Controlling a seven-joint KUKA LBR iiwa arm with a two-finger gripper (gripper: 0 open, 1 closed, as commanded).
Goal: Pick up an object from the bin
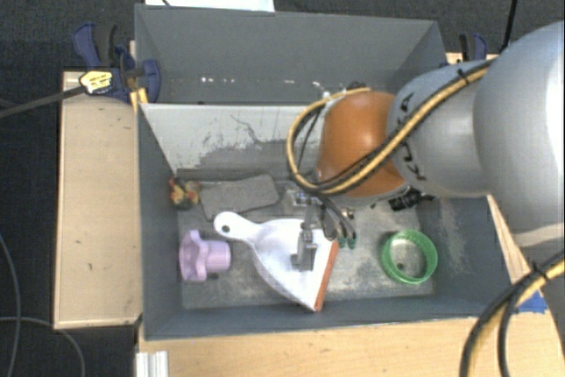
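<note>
Reaching in: the arm (494,128) enters the bin (265,57) from the right of the camera view. Its orange wrist cover (353,141) hangs over the middle of the floor, with cables looped round it.
Gripper: the gripper (305,248) points down beneath that cover, its tip seen against a white scoop (281,265). Whether it touches the scoop I cannot tell.
Grip state: cannot tell. The tip reads as one dark narrow shape, and nothing shows whether it is released or clenched. No object is seen caught in it.
Thing under the gripper: the white scoop, shaped like a dustpan, lies flat on the bin floor at front centre. Its short handle points back and left, and an orange strip (326,274) runs along its right edge.
Neighbours: a purple knob-like piece (205,255) sits just left of the scoop. A grey flat pad (238,194) lies behind the handle, and a small brown-and-yellow thing (184,191) is at the far left. A green ring (409,257) lies apart to the right.
Step in hand: by my reading, the gripper is being placed over the scoop. The lift is not yet done, since the scoop lies flat on the floor.
Next move: the broad blade probably offers little to close on from above. The grip likely needs a thin part, such as the orange-edged side or the handle. After that comes a firm close and a straight lift, keeping clear of the green ring and the grey pad.
</note>
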